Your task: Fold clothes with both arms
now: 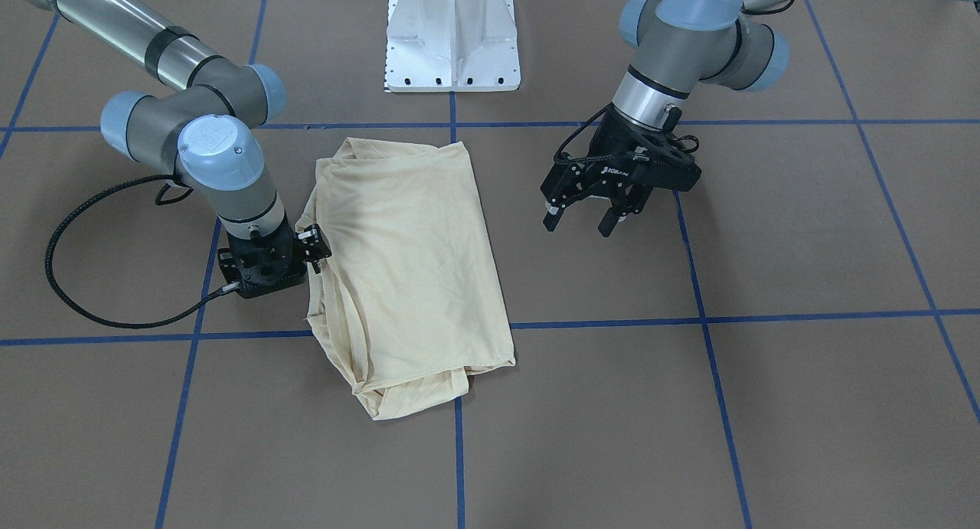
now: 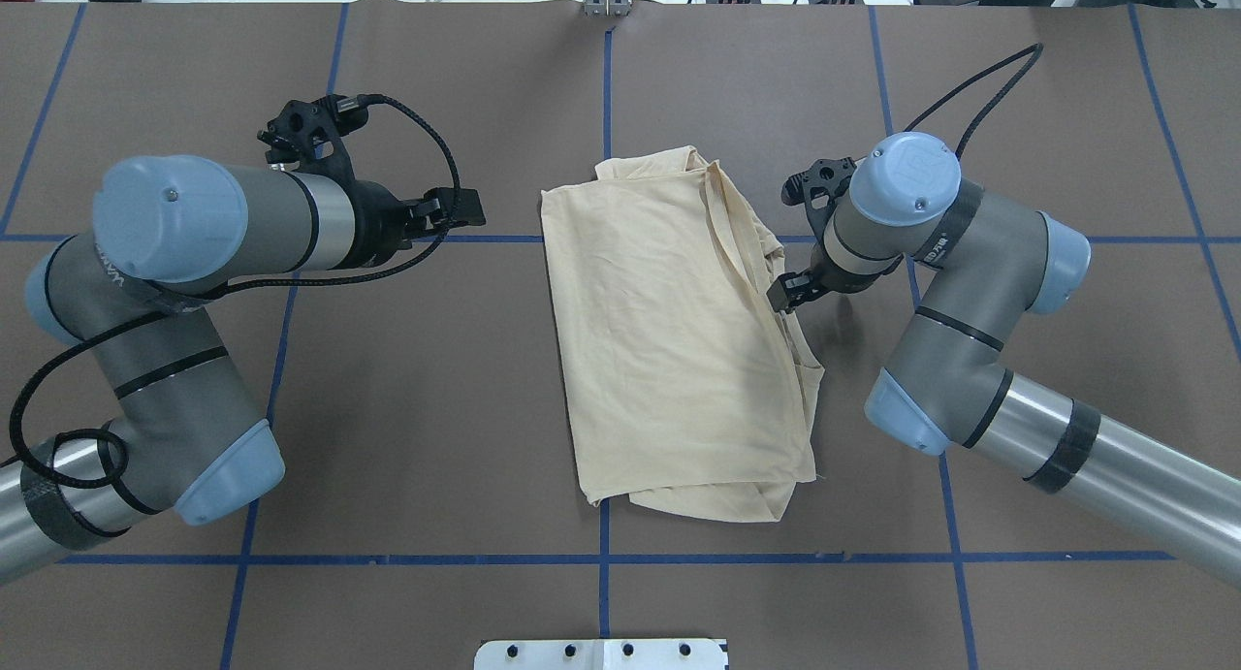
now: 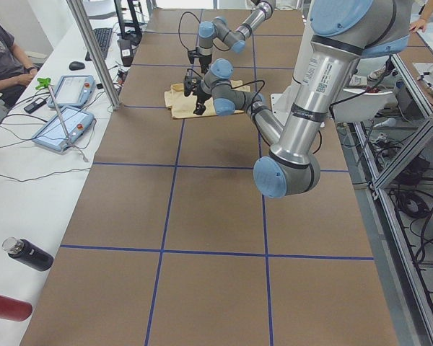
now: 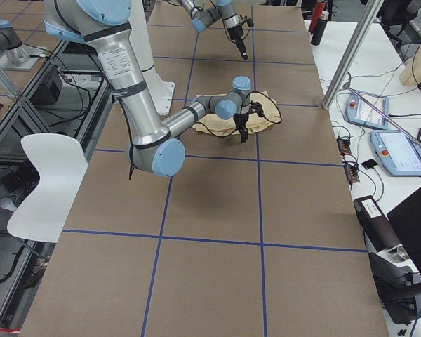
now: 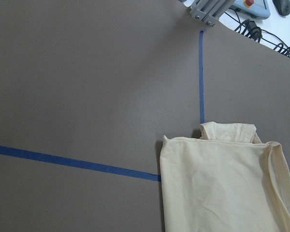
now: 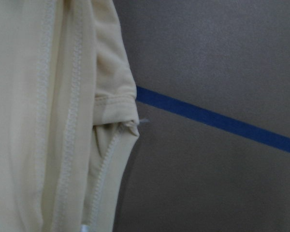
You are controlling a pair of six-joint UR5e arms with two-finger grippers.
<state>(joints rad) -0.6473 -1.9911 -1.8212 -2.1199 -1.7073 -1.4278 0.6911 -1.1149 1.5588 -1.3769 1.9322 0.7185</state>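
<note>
Brown gridded table (image 2: 407,408) (cream shirt (image 2: 669,350) atop)

Cream-yellow shirt (image 1: 413,253), brown table (image 1: 804,230) — blue gridlines (image 1: 612,321)

Left gripper (image 1: 580,223) jaws spread, right gripper (image 2: 790,292) low

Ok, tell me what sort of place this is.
Most likely a robotics lab workcell, not a home. The table is gridded in blue tape. Two teach pendants lie on a side bench near a seated operator, and an aluminium post stands at the table's edge.
</note>
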